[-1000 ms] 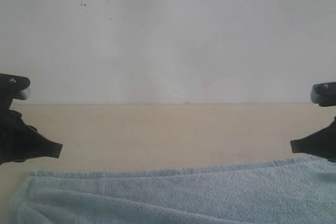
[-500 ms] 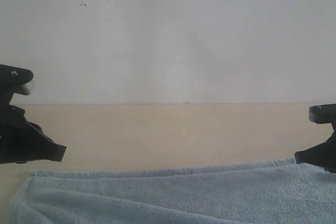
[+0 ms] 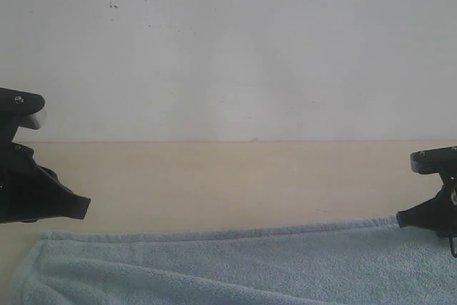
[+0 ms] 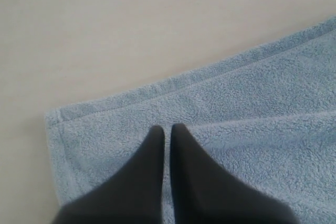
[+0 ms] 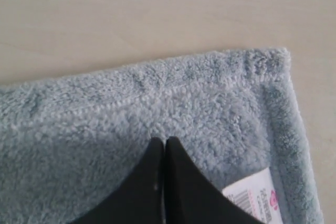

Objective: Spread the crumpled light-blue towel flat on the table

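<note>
1. Towel [image 3: 235, 269] lies under both pairs of fingers, stretched along the near part of the tabletop [image 3: 214, 176].
2. The left fingers [image 4: 149, 156] are clenched together with only a thin slit between them. Their tips are over the towel, just inside its left corner [image 4: 55, 119]. They are raised clear of the pile.
3. The right fingers [image 5: 176, 166] are clenched tip to tip over the towel near its right corner [image 5: 278, 56]. A white printed tag [image 5: 252, 198] sits just beside them.
4. Outward from the left fingers, a fold [image 4: 262, 121] runs across the cloth away from the corner, with one layer lying over another.
5. Beyond the tips of both pairs, the hemmed edge [image 3: 214, 234] runs roughly straight. Bare tabletop stretches past it to a white speckled wall [image 3: 228, 48].
6. In the exterior view, the two pairs of fingers stand at opposite ends of that edge, well apart.
</note>
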Tool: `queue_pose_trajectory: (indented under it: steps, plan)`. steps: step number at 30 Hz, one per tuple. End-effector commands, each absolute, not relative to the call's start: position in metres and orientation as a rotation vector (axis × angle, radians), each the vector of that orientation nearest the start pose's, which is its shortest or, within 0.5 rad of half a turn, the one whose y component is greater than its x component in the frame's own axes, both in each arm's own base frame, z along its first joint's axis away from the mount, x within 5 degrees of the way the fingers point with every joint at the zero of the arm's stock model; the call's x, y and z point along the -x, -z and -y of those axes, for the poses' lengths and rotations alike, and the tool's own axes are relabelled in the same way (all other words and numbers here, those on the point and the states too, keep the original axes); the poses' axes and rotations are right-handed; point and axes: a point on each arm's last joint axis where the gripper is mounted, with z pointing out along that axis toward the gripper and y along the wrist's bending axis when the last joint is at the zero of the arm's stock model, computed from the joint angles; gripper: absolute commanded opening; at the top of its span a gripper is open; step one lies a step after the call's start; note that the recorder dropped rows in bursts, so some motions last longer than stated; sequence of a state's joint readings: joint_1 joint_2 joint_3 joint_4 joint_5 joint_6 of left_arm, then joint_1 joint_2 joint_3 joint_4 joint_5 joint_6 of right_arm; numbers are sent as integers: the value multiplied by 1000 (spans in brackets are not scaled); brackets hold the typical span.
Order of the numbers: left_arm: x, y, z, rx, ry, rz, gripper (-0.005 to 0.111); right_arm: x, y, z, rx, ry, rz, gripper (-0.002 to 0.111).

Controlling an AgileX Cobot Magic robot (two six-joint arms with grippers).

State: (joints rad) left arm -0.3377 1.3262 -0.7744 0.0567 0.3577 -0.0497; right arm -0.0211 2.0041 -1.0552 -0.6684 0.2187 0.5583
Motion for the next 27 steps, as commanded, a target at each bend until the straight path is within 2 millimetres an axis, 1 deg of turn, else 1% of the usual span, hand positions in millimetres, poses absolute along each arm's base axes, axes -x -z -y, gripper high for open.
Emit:
queue_pose_trajectory:
  steps: [1,7,17,19,23,27]
  plan:
    - [-248,-249,89,-398,154,-2360,4,-387,-106,25,55,245,-2613,0]
    - [-249,-249,89,-398,155,-2355,4,-396,-104,26,65,250,-2603,0]
    - [-251,-245,90,-396,156,-2370,4,-416,-120,26,60,248,-2530,0]
    - [-251,-245,90,-396,156,-2370,4,-415,-119,27,58,255,-2536,0]
    - [-251,-245,90,-401,155,-2364,4,-404,-114,33,-1,356,-2657,0]
    - [-251,-246,90,-400,156,-2357,4,-398,-112,36,-29,401,-2714,0]
